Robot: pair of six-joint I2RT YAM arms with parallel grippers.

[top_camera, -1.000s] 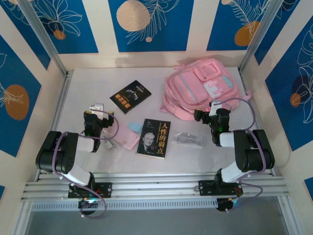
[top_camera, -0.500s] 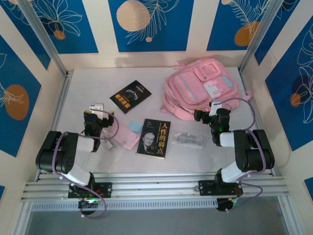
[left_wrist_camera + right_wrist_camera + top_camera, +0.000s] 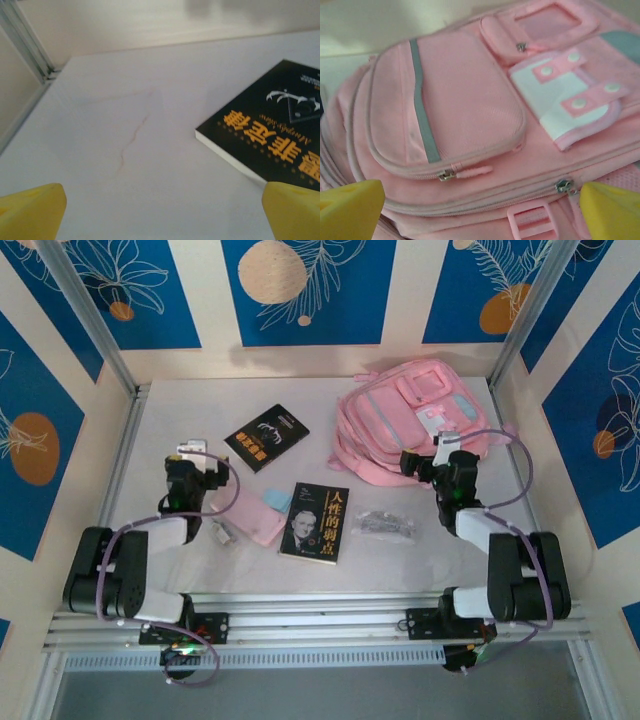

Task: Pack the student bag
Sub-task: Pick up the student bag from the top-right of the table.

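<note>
Right wrist: student bag (image 3: 465,100) pink w/ grey trim; L gripper (image 3: 162,212), R gripper (image 3: 480,212) apart.

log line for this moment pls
left gripper: open, over table beside black book | right gripper: open, facing student bag front pockets | held: nothing

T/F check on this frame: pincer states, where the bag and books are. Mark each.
1. Left pincer and right pincer are both open. True.
2. Left pincer grips the black book. False: the book lies ungripped on the table.
3. The bag lies at the table's far right. True.
4. The portrait book is inside the bag. False: it lies on the table, outside the bag.
</note>
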